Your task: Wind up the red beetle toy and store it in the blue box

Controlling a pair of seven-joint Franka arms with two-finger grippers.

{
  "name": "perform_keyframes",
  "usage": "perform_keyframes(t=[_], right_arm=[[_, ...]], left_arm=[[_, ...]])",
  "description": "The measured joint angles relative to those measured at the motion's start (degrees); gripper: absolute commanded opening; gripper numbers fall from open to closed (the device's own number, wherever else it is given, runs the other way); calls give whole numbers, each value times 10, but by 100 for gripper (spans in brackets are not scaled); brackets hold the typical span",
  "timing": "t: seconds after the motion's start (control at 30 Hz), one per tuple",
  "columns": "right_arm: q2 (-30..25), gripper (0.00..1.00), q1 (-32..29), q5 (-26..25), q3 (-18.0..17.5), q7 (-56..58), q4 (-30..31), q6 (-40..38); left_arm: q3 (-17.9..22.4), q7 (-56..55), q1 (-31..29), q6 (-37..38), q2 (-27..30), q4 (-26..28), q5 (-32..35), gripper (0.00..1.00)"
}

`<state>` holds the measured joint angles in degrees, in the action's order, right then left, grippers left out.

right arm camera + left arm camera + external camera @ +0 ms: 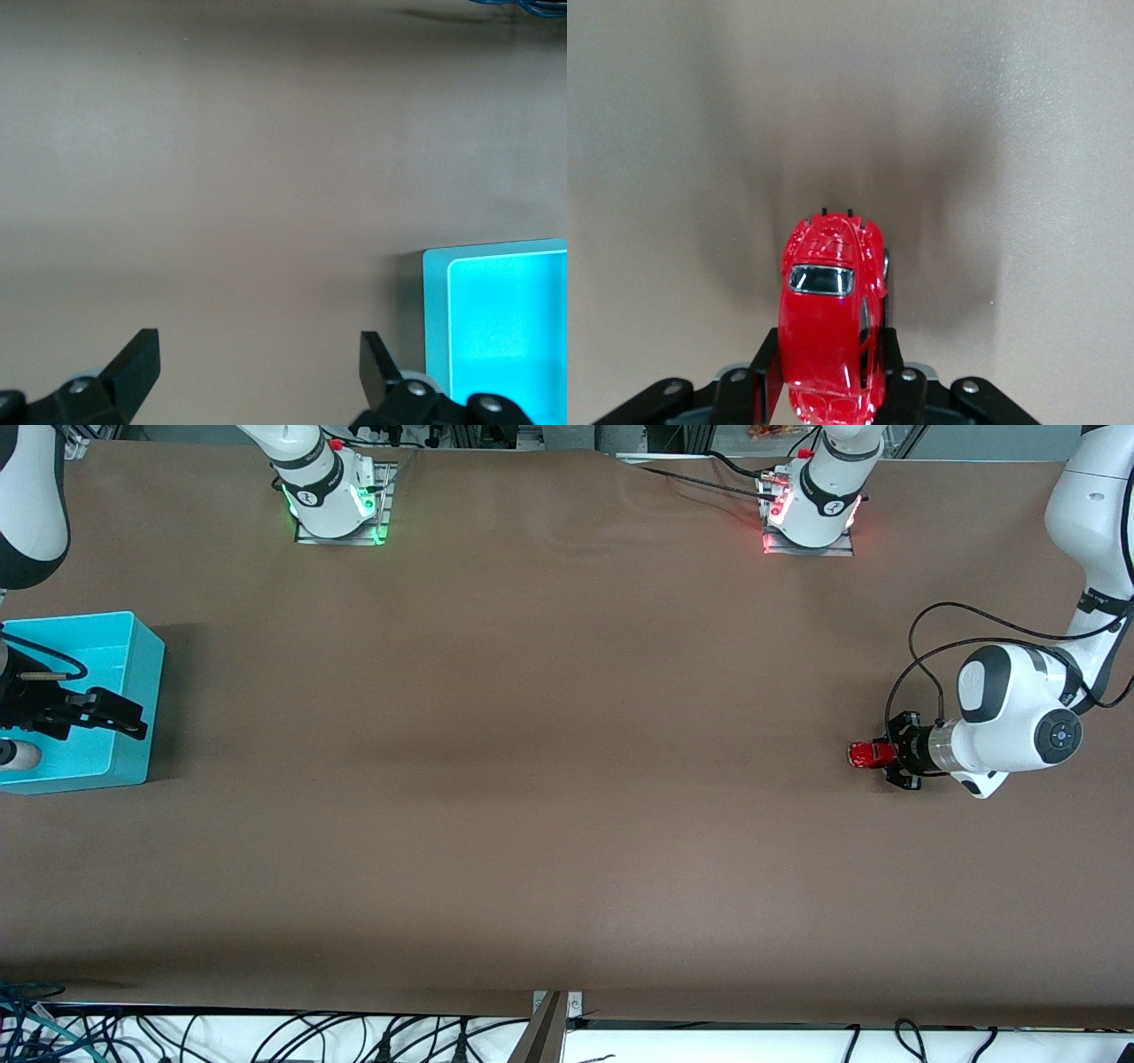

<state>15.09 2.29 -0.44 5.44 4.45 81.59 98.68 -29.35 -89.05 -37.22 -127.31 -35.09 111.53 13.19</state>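
The red beetle toy (870, 755) is a tiny glossy red car low at the table near the left arm's end. My left gripper (881, 755) is shut on it, with a black finger pressed on each side of its body. The left wrist view shows the red beetle toy (828, 328) from above, nose pointing away from the left gripper (830, 356); I cannot tell if its wheels touch the table. The blue box (133, 646) stands at the right arm's end. My right gripper (133, 722) hangs open and empty over the box's wall. One corner of the blue box (496, 310) shows beside the right gripper (260, 350).
Brown table cloth (532, 779) stretches between the toy and the box. The arm bases (332, 505) stand along the table edge farthest from the front camera. Cables (266, 1036) hang below the nearest edge.
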Motion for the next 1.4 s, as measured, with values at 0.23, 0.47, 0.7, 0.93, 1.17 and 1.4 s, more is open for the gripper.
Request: perform_keyframes(t=[0.23,0.47,0.7,0.93,1.17,1.4], right_arm=[[0,100,0,0,0,0,0,0],[0,100,0,0,0,0,0,0],[0,100,0,0,0,0,0,0],[0,100,0,0,0,0,0,0],[0,100,0,0,0,0,0,0],[0,100,0,0,0,0,0,0]], left_arm=[[0,0,0,0,-1,0,0,70],[0,0,0,0,-1,0,0,72],[0,0,0,0,-1,0,0,72],[22,43,-31,-12,-33,2,46,72],[8,64,-57,-13,-47,-1,51,72],[1,65,-56,-3,-47,-13,54,72]])
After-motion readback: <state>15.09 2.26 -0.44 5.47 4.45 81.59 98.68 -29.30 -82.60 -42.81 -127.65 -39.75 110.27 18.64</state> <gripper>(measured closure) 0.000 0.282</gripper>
